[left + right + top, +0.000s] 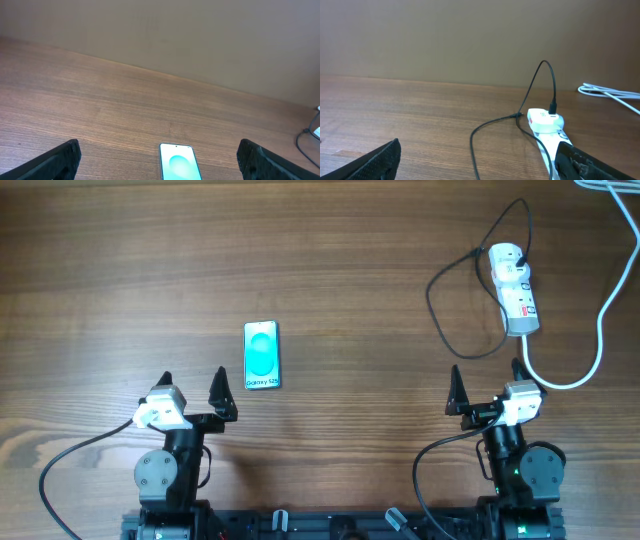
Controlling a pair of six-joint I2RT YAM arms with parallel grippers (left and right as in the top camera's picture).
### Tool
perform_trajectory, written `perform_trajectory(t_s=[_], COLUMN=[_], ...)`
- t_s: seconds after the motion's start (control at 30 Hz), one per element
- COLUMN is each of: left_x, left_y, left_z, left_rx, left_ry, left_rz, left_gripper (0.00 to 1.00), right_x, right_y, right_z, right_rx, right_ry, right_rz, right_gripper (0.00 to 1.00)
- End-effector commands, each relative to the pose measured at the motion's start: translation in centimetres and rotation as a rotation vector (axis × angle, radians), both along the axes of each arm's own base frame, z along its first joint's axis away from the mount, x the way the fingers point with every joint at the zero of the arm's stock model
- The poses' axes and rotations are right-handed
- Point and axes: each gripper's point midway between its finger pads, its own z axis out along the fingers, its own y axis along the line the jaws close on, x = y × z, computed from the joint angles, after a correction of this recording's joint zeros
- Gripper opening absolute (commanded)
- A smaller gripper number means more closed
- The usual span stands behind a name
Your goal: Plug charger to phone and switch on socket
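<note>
one phone (261,355) — one socket (516,295), one charger (431,300).

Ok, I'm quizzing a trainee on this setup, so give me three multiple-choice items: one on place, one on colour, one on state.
1. The phone lies: A ahead of the left jaws; B between the right jaws; C in a box.
2. Its screen is: A red; B teal; C black.
3. The charger is: A plugged into the phone; B by the socket, apart from the phone; C held in the right jaws.
Key: A, the left wrist view shows it just ahead; B, teal in both views; B, overhead its cable loops by the socket only.
</note>
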Motion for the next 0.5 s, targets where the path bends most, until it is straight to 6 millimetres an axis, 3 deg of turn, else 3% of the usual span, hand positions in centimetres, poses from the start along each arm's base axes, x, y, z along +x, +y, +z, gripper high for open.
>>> perform_trajectory(t_s=[0.0, 0.33, 0.47], left_x=[0.0, 0.0, 0.1], left_y=[0.2, 0.1, 0.1], left_z=[-0.3, -0.1, 1.0], left_rx=[0.017, 0.012, 0.008], left_ry=[0.002, -0.005, -0.05], left_rz=[0.009, 0.009, 0.009], left_gripper=[1.0, 1.0, 1.0], right_x=[0.0, 0.0, 0.0], right_y=[-0.2, -0.2, -0.2], right_z=[-0.1, -0.1, -0.1], right_rx=[-0.018, -0.018, -0.018], right_ry=[-0.001, -0.001, -0.001], right_rz=[-0.013, -0.013, -0.013], right_gripper=[1.0, 1.0, 1.0])
